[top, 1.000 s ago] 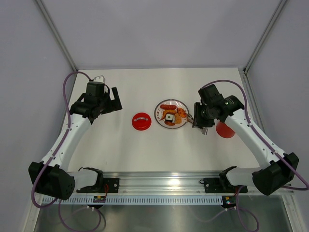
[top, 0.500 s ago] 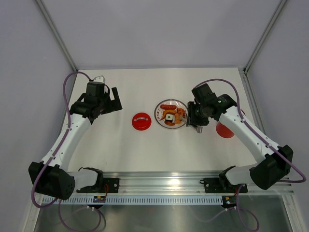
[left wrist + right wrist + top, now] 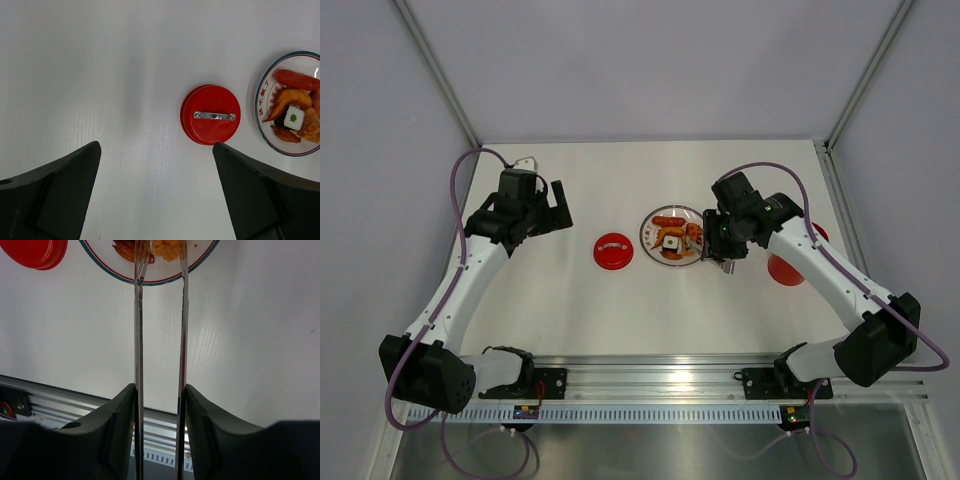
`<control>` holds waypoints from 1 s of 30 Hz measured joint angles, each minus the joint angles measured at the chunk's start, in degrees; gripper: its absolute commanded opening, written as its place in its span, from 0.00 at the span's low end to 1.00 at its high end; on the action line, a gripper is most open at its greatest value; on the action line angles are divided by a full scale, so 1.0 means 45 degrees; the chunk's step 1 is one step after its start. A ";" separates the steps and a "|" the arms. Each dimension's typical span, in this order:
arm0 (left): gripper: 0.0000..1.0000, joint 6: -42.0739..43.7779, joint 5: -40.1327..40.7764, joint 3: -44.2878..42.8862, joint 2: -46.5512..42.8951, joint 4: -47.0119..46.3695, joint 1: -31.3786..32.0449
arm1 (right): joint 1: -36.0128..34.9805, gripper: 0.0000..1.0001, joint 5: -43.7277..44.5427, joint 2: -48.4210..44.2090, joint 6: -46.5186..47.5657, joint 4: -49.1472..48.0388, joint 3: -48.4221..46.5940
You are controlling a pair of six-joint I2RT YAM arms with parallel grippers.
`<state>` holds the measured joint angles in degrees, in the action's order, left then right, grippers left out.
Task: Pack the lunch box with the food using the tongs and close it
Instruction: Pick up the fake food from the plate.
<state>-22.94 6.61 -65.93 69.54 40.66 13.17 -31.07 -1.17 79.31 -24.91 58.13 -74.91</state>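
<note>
now the right fingers (image 3: 117,425) clench the tongs (image 3: 138,330), tips reaching the food (image 3: 167,246) ahead; left fingers (image 3: 60,190) spread wide, empty.

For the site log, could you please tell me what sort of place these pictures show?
Most likely a robotics lab test cell, not a kitchen: two robot arms bolted to an aluminium rail, a bare white table walled by plain grey panels, and toy food on a plate.

Left arm (image 3: 455,295) and right arm (image 3: 835,285): white shells, black joints, looping purple cables (image 3: 456,185); left pincer (image 3: 155,150) and right pincer (image 3: 159,390) black
</note>
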 measured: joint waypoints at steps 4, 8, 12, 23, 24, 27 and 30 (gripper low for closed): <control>0.99 0.0000 0.0019 0.0000 0.0000 0.0000 0.0000 | -0.0029 0.50 0.0005 0.0136 0.0005 -0.0005 -0.0092; 0.99 0.0005 0.0024 0.0000 0.0000 0.0000 0.0000 | -0.0068 0.51 0.0044 0.0238 0.0005 -0.0005 -0.0117; 0.99 0.0005 0.0034 0.0000 0.0000 0.0005 0.0000 | -0.0126 0.51 0.0112 0.0452 0.0005 -0.0005 -0.0117; 0.99 0.0005 0.0044 0.0000 0.0000 0.0005 0.0000 | -0.0189 0.53 0.0384 0.0928 0.0010 -0.0151 -0.0112; 0.99 0.0005 0.0049 0.0000 0.0000 0.0000 0.0000 | -0.0194 0.53 0.0389 0.0971 0.0010 -0.0199 -0.0117; 0.99 0.0005 0.0044 0.0000 0.0000 0.0000 0.0000 | -0.0204 0.53 0.0389 0.1078 0.0010 -0.0374 -0.0112; 0.99 0.0005 0.0049 0.0000 0.0000 0.0000 0.0000 | -0.0209 0.53 0.0389 0.1171 0.0010 -0.0495 -0.0112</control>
<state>-22.92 6.83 -65.93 69.54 40.66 13.17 -32.01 0.58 84.58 -24.86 55.90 -75.42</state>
